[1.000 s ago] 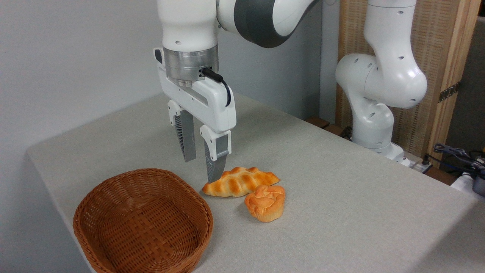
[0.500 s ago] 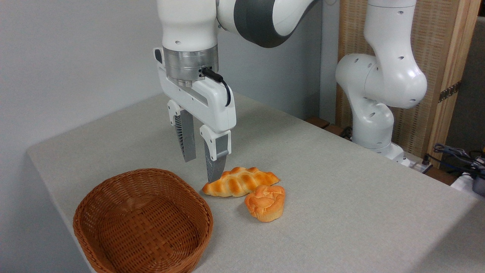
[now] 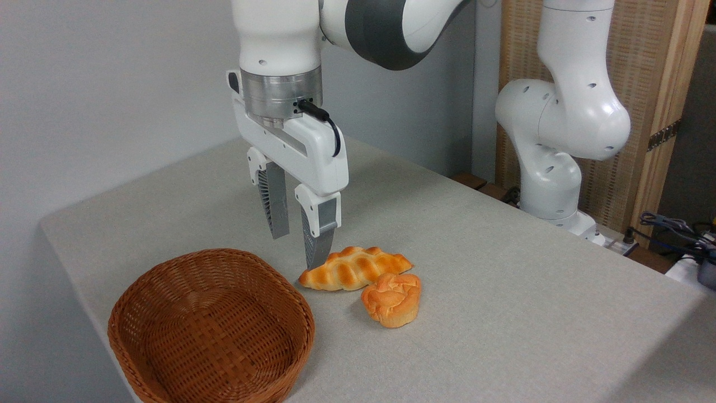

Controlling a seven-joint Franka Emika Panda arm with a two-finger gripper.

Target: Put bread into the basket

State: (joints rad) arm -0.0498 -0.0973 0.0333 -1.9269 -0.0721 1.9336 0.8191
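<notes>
The bread (image 3: 391,299), a small round orange-golden bun with a knotted top, lies on the grey table right of centre. The basket (image 3: 207,327), oval brown wicker with low sides, stands at the front left with nothing in it. My gripper (image 3: 297,249) hangs open well above the table, behind the basket's far rim and left of the bread. Its fingers point down with nothing between them. The nearer fingertip (image 3: 314,258) appears beside the left end of a braided loaf.
A longer braided golden loaf (image 3: 354,268) lies just behind the bun, touching it or nearly so. My arm's white base (image 3: 554,168) stands at the table's far right edge. Cables (image 3: 671,229) lie beyond that edge.
</notes>
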